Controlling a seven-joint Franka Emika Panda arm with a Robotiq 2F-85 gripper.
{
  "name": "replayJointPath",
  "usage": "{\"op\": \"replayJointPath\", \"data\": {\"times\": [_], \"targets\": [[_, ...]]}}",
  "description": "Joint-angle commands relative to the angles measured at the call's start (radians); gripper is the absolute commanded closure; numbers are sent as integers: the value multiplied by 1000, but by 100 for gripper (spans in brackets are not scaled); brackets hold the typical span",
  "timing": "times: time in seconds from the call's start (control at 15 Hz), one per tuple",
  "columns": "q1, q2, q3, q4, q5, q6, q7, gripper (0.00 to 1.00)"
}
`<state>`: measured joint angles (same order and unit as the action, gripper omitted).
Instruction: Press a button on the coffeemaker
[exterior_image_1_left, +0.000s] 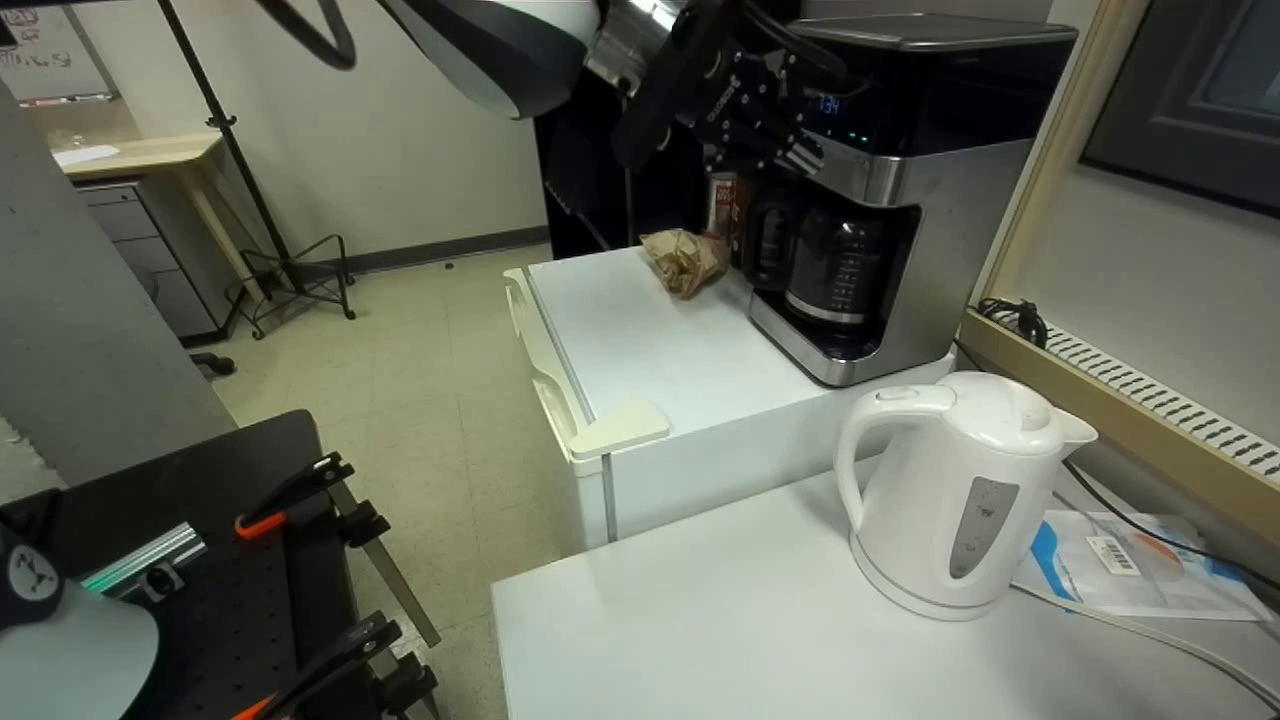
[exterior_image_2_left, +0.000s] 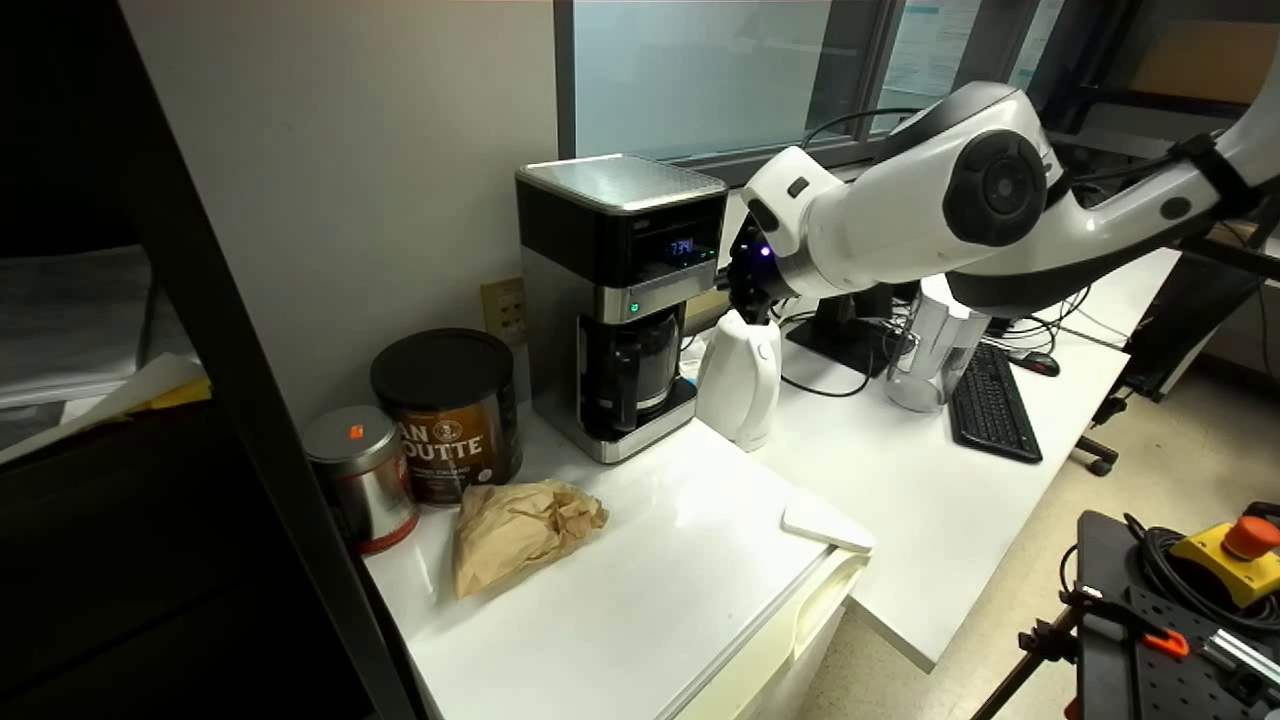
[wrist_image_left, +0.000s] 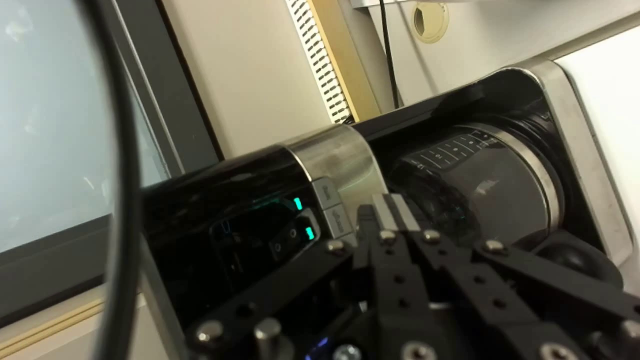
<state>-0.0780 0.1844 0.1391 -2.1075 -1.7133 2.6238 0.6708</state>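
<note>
At the left of the wrist view a dark cable (wrist_image_left: 122, 175) droops past the window (wrist_image_left: 55, 140); best kept from snagging. Moving right, here's the glossy panel (wrist_image_left: 200, 215) of the coffeemaker (exterior_image_2_left: 605, 290), which stands on a white unit (exterior_image_2_left: 680, 570) near the kettle (exterior_image_2_left: 735, 385) in both exterior views. Two green lights (wrist_image_left: 310, 233) glow, and just past them sit two grey buttons (wrist_image_left: 338, 222), lettering too blurred to trust. Now the gripper (wrist_image_left: 394, 212)! Fingers (wrist_image_left: 384, 212) pressed together, nothing that I can see between them, tips just right of the lower button, silver trim (wrist_image_left: 340, 155) behind. Contact? Can't tell. This looks like the lining-up before the press, and the paired tips should make a stiff poker: shift them left in this view until they sit over one button alone, then push in square, lightly, and retreat once it gives. Skid sideways and both buttons may go; shove hard and the machine could slide. Farther right waits the glass carafe (wrist_image_left: 500, 190), so the knuckles need steering clear of its handle (wrist_image_left: 585, 257).
</note>
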Motion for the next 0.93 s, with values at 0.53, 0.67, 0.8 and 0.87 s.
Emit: {"op": "replayJointPath", "data": {"times": [0.53, 0.67, 0.8, 0.87], "targets": [[94, -197, -13, -213, -193, -112, 82, 100], [106, -217, -17, -235, -188, -114, 82, 100], [115, -236, -21, -254, -194, -111, 88, 100], [117, -244, -24, -261, -198, -106, 91, 100]]}}
